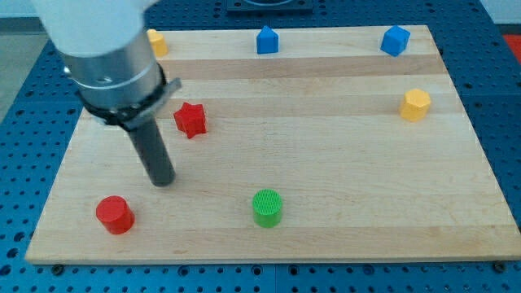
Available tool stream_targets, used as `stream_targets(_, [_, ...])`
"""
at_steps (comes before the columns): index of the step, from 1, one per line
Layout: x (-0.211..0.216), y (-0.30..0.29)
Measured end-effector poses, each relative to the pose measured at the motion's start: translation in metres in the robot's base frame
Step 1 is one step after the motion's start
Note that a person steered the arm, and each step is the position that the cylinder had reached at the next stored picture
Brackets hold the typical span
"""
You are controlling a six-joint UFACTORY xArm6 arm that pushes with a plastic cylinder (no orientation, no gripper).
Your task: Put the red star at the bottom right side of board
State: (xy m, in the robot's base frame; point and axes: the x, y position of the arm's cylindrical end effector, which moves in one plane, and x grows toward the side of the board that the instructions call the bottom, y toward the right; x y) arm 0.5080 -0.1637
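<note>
Camera view shows us a pale wooden board [326, 163]. Our tip [164, 181], a plain rod without pincer, sits below-left of the red star [190, 120], apart. Nearby: red cylinder [115, 215], ribbed green cylinder [267, 207], yellow hexagonal block [415, 105].

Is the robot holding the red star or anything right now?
No, I hold nothing. I have only a rod, and my tip rests on the board, below and slightly left of the red star, apart from it.

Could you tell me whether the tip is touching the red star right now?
No, my tip sits apart from the red star, below it and slightly to the view's left.
</note>
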Motion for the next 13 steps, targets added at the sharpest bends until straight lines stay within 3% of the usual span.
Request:
stream_targets(2, [-0.041,-0.030])
stream_targets(5, [-0.085,-0.015])
stream_targets(10, [-0.110,0.107])
stream_targets(13, [-0.103,0.194])
